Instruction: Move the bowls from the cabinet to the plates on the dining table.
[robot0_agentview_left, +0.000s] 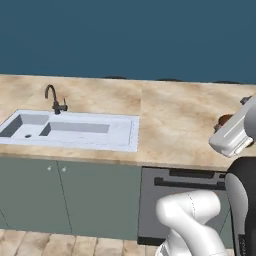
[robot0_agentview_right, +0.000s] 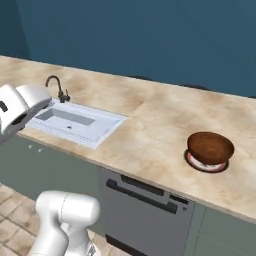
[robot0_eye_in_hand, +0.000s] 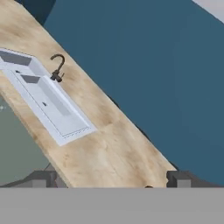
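Bowl of glossy dark reddish-brown wood sits on the small red-rimmed plate, on the beige marble-veined slab. My gripper gapes wide, empty, up to the right of the white sink with its dark curved tap. Risk, I reckon: swinging away low, my arm clips that bowl. Right base camera shows it whole; left base camera catches just an edge behind my arm.

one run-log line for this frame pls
tool: open, empty | brown bowl: on plate | counter | sink: left
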